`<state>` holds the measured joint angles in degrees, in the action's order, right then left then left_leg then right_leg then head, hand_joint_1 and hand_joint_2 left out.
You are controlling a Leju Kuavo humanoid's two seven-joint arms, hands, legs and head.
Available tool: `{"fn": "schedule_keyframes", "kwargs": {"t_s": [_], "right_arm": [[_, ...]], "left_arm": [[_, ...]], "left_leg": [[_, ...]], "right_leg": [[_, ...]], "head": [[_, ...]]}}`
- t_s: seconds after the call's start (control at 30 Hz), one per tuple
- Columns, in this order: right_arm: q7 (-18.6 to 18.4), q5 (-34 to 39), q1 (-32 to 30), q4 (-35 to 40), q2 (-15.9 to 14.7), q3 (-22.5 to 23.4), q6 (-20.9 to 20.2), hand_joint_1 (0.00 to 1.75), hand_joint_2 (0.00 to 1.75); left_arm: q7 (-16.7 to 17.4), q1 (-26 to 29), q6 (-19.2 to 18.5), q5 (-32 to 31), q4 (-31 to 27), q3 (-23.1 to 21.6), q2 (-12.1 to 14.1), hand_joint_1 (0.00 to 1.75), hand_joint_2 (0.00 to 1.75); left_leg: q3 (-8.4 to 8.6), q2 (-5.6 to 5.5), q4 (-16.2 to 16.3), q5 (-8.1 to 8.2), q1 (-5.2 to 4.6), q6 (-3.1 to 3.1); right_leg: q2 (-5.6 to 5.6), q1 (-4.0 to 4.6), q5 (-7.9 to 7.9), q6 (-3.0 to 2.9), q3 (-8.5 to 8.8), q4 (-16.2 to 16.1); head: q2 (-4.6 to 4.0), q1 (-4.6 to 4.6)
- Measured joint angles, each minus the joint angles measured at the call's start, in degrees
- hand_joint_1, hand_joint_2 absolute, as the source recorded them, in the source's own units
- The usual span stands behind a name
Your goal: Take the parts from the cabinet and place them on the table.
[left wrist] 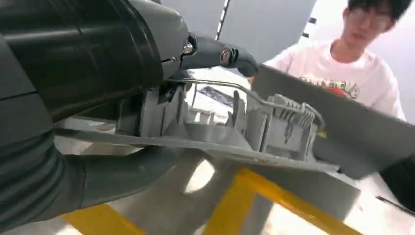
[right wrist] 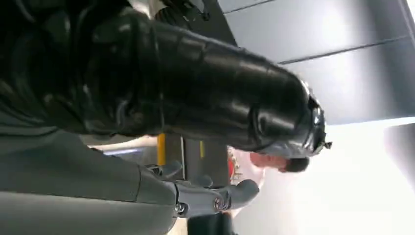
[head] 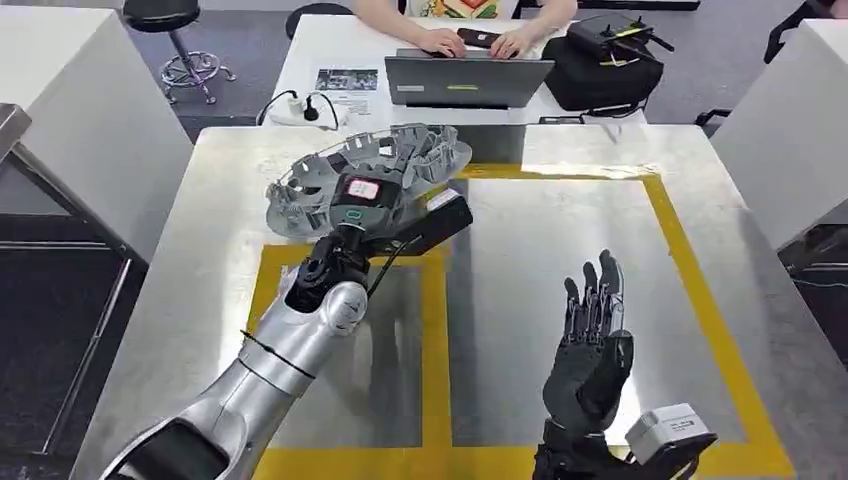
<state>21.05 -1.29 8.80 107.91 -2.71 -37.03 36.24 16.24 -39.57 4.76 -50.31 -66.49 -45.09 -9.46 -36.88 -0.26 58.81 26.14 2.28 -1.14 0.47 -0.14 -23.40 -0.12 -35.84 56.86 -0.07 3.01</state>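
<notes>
Head view: left hand point(head: 352, 205) reaches onto the grey ribbed part point(head: 400, 160) held above the steel table point(head: 560, 250); right hand point(head: 590, 345) is raised, fingers spread, empty. Left wrist view: thumb under the part's point(left wrist: 264, 127) flat rim, fingers above, seemingly gripping it. Right wrist view: blurred dark fingers point(right wrist: 205, 98), nothing held

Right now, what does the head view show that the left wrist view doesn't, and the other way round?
Head view alone: the right hand raised above the table, fingers spread, holding nothing; the laptop seen whole, a person's hands at it; a power strip; a black bag.

Left wrist view alone: the part's ribbed underside and flat rim from close up, and the person's face.

Both: the left hand gripping the grey part, the steel table and its yellow tape.
</notes>
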Motion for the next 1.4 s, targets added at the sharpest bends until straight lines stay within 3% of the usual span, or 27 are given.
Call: {"fn": "schedule_keyframes", "kwargs": {"t_s": [0.03,0.1,0.13,0.17,0.23,0.3,0.33,0.43,0.5,0.53,0.63,0.67,0.7,0.73,0.8,0.83,0.87,0.97,1.0,1.03,1.1,1.13,1.2,1.23,1.3,1.37,1.4], "right_arm": [[0.3,0.1,0.3,0.0,0.0,-0.3,0.0,0.0,0.0],[0.7,0.4,0.5,0.0,0.1,-0.9,0.0,0.0,0.0],[0.9,0.5,0.5,0.0,0.2,-1.2,0.0,0.0,0.0],[1.0,0.6,0.5,0.0,0.2,-1.3,0.0,0.0,0.0],[1.1,1.0,0.6,-0.1,0.3,-1.6,0.0,0.0,0.0],[1.3,1.2,1.1,-0.1,0.5,-2.1,0.1,0.0,0.0],[1.4,1.3,1.2,-0.1,0.6,-2.4,0.1,0.0,0.0],[1.5,1.5,1.5,-0.1,0.7,-2.8,0.1,0.0,0.0],[1.6,1.6,1.8,-0.2,0.8,-3.0,0.1,0.0,0.0],[1.7,1.7,2.0,-0.2,0.8,-3.1,0.1,0.0,0.0],[1.7,1.7,2.0,-0.3,0.8,-3.3,0.2,0.0,0.0],[1.7,1.7,2.0,-0.3,0.8,-3.3,0.2,0.0,0.0],[1.7,1.7,2.0,-0.3,0.8,-3.4,0.2,0.0,0.0],[1.7,1.7,2.0,-0.3,0.8,-3.5,0.2,0.0,0.0],[1.7,1.7,2.1,-0.3,0.8,-3.7,0.3,0.0,0.0],[1.7,1.7,2.2,-0.3,0.8,-3.8,0.3,0.0,0.0],[1.7,1.7,2.3,-0.3,0.8,-3.9,0.3,0.0,0.0],[1.8,2.1,2.3,-0.4,0.8,-4.0,0.2,0.0,0.0],[1.9,2.4,2.4,-0.4,0.9,-4.1,0.1,0.0,0.0],[2.0,2.7,2.6,-0.4,1.0,-4.2,-0.2,0.0,0.0],[2.1,2.9,3.4,-0.5,1.3,-5.0,-0.8,0.0,0.0],[2.1,2.9,3.6,-0.6,1.4,-5.5,-1.3,0.0,0.0],[2.2,2.1,3.9,-0.6,1.4,-6.6,-2.6,0.0,0.0],[2.1,1.4,4.3,-0.6,1.4,-7.2,-3.3,0.0,0.0],[1.9,0.7,5.1,-0.5,1.9,-8.4,-4.1,0.0,0.0],[1.8,0.7,5.6,-0.1,2.2,-9.0,-4.6,0.0,0.0],[1.7,0.7,5.8,0.0,2.3,-9.4,-4.7,0.0,0.0]], "left_arm": [[-0.1,-0.7,-0.2,0.0,0.8,-0.4,-0.3,1.75,1.75],[-0.3,-1.8,-0.6,-0.1,2.6,-1.1,-1.1,1.75,1.75],[-0.5,-1.9,-0.8,-0.3,3.3,-1.4,-1.4,1.75,1.75],[-0.8,-1.9,-0.8,-0.5,4.0,-1.7,-1.7,1.75,1.75],[-1.2,-2.1,-0.7,-0.8,5.2,-1.9,-2.5,1.75,1.75],[-1.7,-2.6,-0.6,-0.9,6.0,-2.2,-3.4,1.75,1.75],[-2.0,-2.9,-0.5,-0.9,6.5,-2.4,-3.9,1.75,1.75],[-2.5,-3.2,-0.2,-1.1,7.9,-3.3,-5.2,1.75,1.75],[-2.9,-3.2,0.1,-1.6,9.1,-3.5,-5.9,1.75,1.75],[-3.0,-3.2,0.3,-1.7,9.5,-3.6,-6.3,1.75,1.75],[-3.1,-3.2,0.4,-1.9,10.6,-3.9,-7.0,1.75,1.75],[-3.1,-3.2,0.4,-2.0,11.0,-4.1,-7.1,1.75,1.75],[-3.1,-3.2,0.4,-2.0,11.3,-4.2,-7.1,1.75,1.75],[-3.1,-3.2,0.4,-2.0,11.5,-4.2,-7.3,1.75,1.75],[-3.1,-3.3,0.5,-2.0,11.9,-4.4,-7.8,1.75,1.75],[-3.1,-3.4,0.5,-2.0,12.0,-4.5,-8.0,1.75,1.75],[-3.1,-3.6,0.5,-2.0,12.3,-4.6,-8.1,1.75,1.75],[-3.6,-3.6,0.8,-2.1,13.0,-4.7,-8.3,1.75,1.75],[-4.1,-3.6,1.1,-2.3,13.3,-4.7,-8.4,1.75,1.75],[-4.8,-3.6,1.5,-2.7,13.7,-4.7,-8.5,1.75,1.75],[-6.2,-3.6,2.0,-3.0,15.0,-5.3,-9.1,1.75,1.75],[-6.7,-3.3,2.0,-2.7,15.6,-5.9,-9.3,1.75,1.75],[-7.0,-2.7,2.0,-1.1,16.2,-7.4,-9.6,1.75,1.75],[-7.1,-2.6,2.2,0.0,16.4,-8.5,-9.7,1.75,1.75],[-7.3,-2.5,2.6,1.5,16.6,-10.8,-9.9,1.75,1.75],[-7.6,-2.4,2.8,2.4,16.6,-12.8,-10.1,1.75,1.75],[-7.6,-2.3,3.0,2.6,16.6,-13.6,-10.1,1.75,1.75]], "left_leg": [[-0.68,0.15,2.1,1.32,-0.23,0.04],[-4.99,0.12,10.9,5.01,-0.56,0.18],[-7.42,0.12,15.5,6.19,-0.66,0.17],[-8.51,0.13,17.2,5.99,-0.74,0.23],[-6.68,0.13,12.7,2.36,-0.97,0.71],[-1.75,0.14,2.8,-2.05,-1.38,1.5],[0.1,0.31,1.2,-0.9,-1.56,1.92],[0.17,-0.14,0.2,-0.94,-1.86,2.13],[0.74,-0.1,-0.6,-1.31,-1.14,2.66],[0.87,-0.03,-0.6,-1.32,-1.0,2.8],[0.84,-0.05,-0.6,-1.31,-0.92,2.87],[0.85,-0.05,-0.6,-1.29,-0.87,2.86],[0.87,-0.06,-0.6,-1.26,-0.78,2.81],[0.88,-0.14,-0.5,-1.25,-0.67,2.79],[0.94,-0.41,-0.4,-1.16,-0.38,2.49],[0.89,-0.49,-0.6,-1.3,-0.34,2.18],[0.52,-0.71,-0.5,-1.44,-0.7,1.65],[0.5,-0.72,-1.1,-2.07,-0.37,0.37],[-0.09,-0.54,-0.9,-1.53,-0.2,0.08],[-0.56,-0.29,0.3,-0.57,-0.32,0.09],[-4.31,-0.18,8.6,3.44,-0.47,0.23],[-6.29,-0.15,12.7,4.78,-0.58,0.24],[-7.67,-0.15,15.3,4.46,-0.76,0.34],[-6.45,-0.15,12.8,2.58,-0.83,0.52],[-1.4,-0.12,3.3,-1.67,-1.02,1.02],[1.33,-0.06,-0.4,-0.62,-1.18,1.34],[1.16,-0.11,-0.2,-0.79,-1.35,1.5]], "right_leg": [[0.04,0.12,0.04,-0.11,0.23,-0.3],[-0.05,0.39,-0.06,-0.61,0.25,-0.2],[-0.09,0.59,-0.11,-0.74,0.25,-0.2],[-0.08,0.73,-0.19,-0.85,0.26,-0.2],[0.03,0.98,-0.37,-1.04,0.34,0.2],[0.17,1.18,-0.85,-0.86,0.32,0.9],[0.16,1.59,-1.19,-0.53,-0.07,1.3],[-0.11,1.26,-0.89,0.12,-0.5,1.4],[-0.09,1.26,-1.76,0.99,-1.25,2.1],[-0.13,1.05,-3.19,1.48,-1.96,4.3],[-0.13,-0.17,-8.02,2.67,-7.44,16.5],[-0.16,-0.56,-8.21,2.94,-8.49,18.7],[-0.18,-0.83,-7.15,3.16,-8.16,17.8],[-0.18,-1.05,-5.13,3.3,-6.74,14.7],[-0.21,-1.44,-0.28,3.55,-1.4,3.9],[-0.13,-1.37,-1.55,3.58,-0.37,1.9],[-0.11,-0.85,-1.42,3.12,0.81,0.8],[0.06,-0.5,-1.14,1.74,0.25,1.0],[-0.1,-1.14,-0.67,1.05,0.86,0.1],[-0.14,-0.84,-0.54,0.75,1.16,-0.3],[-0.21,-0.51,-0.45,-0.05,1.15,-0.3],[-0.21,-0.34,-0.45,-0.06,1.13,-0.3],[-0.16,-0.1,-0.55,-0.2,1.13,-0.2],[-0.04,-0.04,-0.6,-0.23,1.13,0.0],[0.21,0.04,-1.0,-0.01,1.13,0.7],[0.21,0.49,-1.47,0.63,0.54,1.6],[0.22,0.34,-1.27,0.9,0.44,1.3]], "head": [[0.0,-0.44],[0.0,-1.44],[0.0,-1.79],[0.0,-1.99],[0.0,-2.58],[0.0,-3.06],[0.0,-3.04],[0.0,-2.8],[0.0,-2.88],[0.0,-2.39],[0.0,-1.27],[0.0,-1.02],[0.0,-0.83],[0.0,-0.72],[0.0,-0.37],[0.0,-0.17],[0.0,0.24],[0.0,-0.28],[0.0,-0.5],[0.0,-0.88],[0.0,-1.97],[0.0,-2.25],[0.0,-2.58],[0.0,-2.82],[0.0,-3.32],[0.0,-3.56],[0.0,-3.23]]}}
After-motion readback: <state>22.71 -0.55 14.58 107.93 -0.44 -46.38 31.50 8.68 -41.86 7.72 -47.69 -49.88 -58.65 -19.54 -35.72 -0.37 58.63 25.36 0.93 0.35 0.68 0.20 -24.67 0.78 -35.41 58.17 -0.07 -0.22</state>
